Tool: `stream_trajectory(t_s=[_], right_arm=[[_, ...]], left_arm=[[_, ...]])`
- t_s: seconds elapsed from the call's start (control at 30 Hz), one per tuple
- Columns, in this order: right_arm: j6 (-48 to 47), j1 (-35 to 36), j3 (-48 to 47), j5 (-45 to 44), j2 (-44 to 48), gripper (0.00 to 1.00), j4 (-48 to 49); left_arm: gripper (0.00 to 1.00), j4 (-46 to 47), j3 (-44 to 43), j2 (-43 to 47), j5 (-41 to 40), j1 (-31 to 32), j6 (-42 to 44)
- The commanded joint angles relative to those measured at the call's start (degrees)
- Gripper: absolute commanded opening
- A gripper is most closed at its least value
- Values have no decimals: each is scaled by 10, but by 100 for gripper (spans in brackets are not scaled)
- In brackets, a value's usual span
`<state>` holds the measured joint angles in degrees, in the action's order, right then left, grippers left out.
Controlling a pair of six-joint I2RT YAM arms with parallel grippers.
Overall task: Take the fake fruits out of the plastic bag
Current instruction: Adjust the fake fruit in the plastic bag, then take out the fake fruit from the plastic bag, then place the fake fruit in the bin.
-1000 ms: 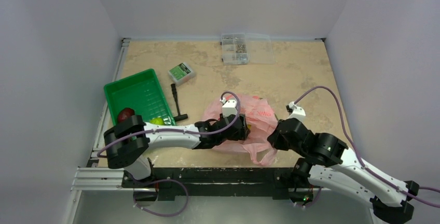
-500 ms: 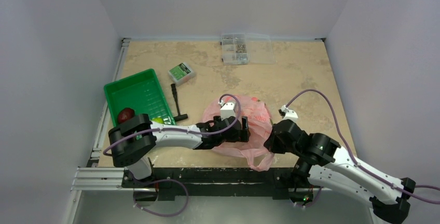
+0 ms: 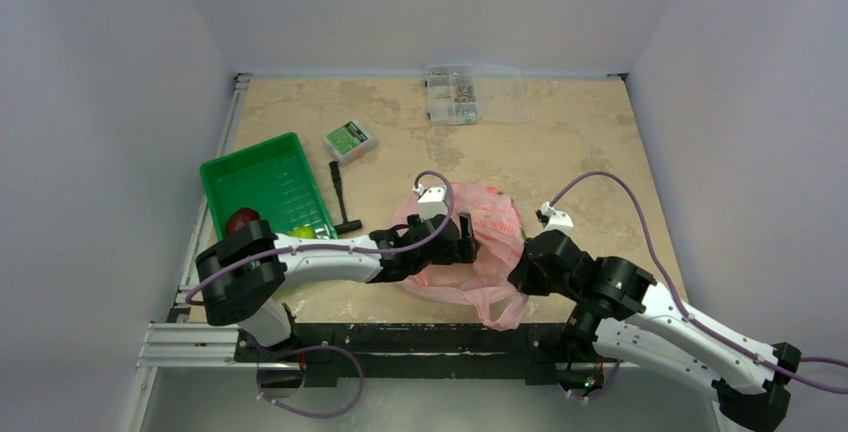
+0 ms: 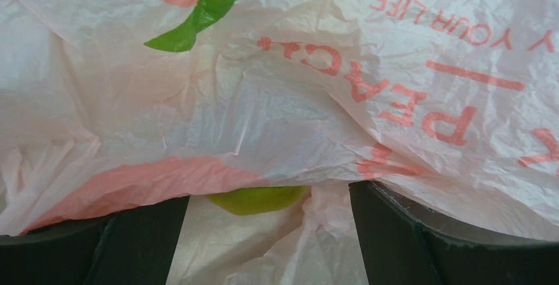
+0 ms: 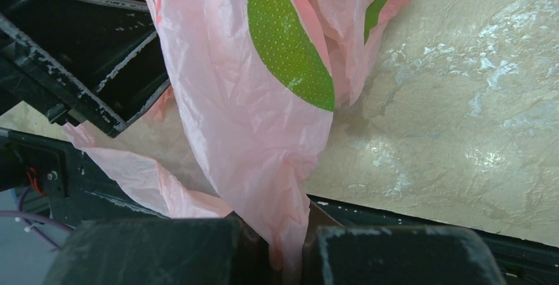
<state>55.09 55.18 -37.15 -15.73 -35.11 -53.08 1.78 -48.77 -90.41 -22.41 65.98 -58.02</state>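
Tabletop (image 3: 560, 142) beige marble, walls (image 3: 430, 2) white; left claw (image 4: 267, 232) spread, right claw (image 5: 287, 252) pinching plastic bag (image 5: 257, 113).

Plain pale walls (image 3: 100, 102), beige marbled tabletop (image 3: 570, 142), even light

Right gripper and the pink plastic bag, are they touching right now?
Touching. The right wrist view shows the plastic bag gathered into a bunch and pinched inside the right gripper, with film pressed against both fingers and no gap.

The plastic bag (image 4: 277, 120) hides most of a lime green fruit (image 4: 257, 200) between the left fingers (image 4: 142, 242).
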Motion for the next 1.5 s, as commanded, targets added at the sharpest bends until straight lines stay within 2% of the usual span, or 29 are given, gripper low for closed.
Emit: stream_trajectory(t_s=[0.0, 0.1, 0.23, 0.33, 0.4, 0.57, 0.63, 0.67, 0.83, 1.0, 1.13, 1.23, 1.37, 1.47], right_arm=[[-8, 2, -1, -13, 4, 0, 13], [-8, 2, 1, -15, 4, 0, 15], [-10, 2, 2, -21, 4, 0, 18], [-9, 2, 7, -23, 8, 0, 24], [-9, 2, 8, -24, 12, 0, 27], [-9, 2, 3, -29, 35, 0, 30], [-9, 2, -2, -34, 48, 0, 33], [-11, 2, -5, -35, 54, 0, 36], [-32, 2, -43, -54, 69, 0, 24], [-49, 2, -48, -52, 73, 0, 28], [-58, 2, -58, -49, 77, 0, 31], [-64, 2, -68, -57, 85, 0, 32], [-49, 2, -64, -69, 99, 0, 7], [-20, 2, -49, -61, 84, 0, -16]], left_arm=[[88, -13, -40, -29, -8, -6, 6], [83, -26, -65, -61, -4, -6, 11], [61, -33, -62, -68, -3, -6, 14], [38, -29, -44, -26, 0, -6, 25], [26, -30, -31, 13, 8, -7, 36], [15, -36, 1, 116, 55, -18, 69], [2, -47, 7, 147, 82, -28, 73], [0, -54, 12, 166, 91, -33, 74], [0, -111, 37, 289, 89, -58, 90], [0, -296, -1, 403, 13, -102, 133], [0, -451, -50, 408, -48, -155, 137], [0, -543, -57, 395, -86, -206, 105], [0, -590, -40, 387, -137, -263, 76], [0, -589, -24, 386, -145, -294, 62]])
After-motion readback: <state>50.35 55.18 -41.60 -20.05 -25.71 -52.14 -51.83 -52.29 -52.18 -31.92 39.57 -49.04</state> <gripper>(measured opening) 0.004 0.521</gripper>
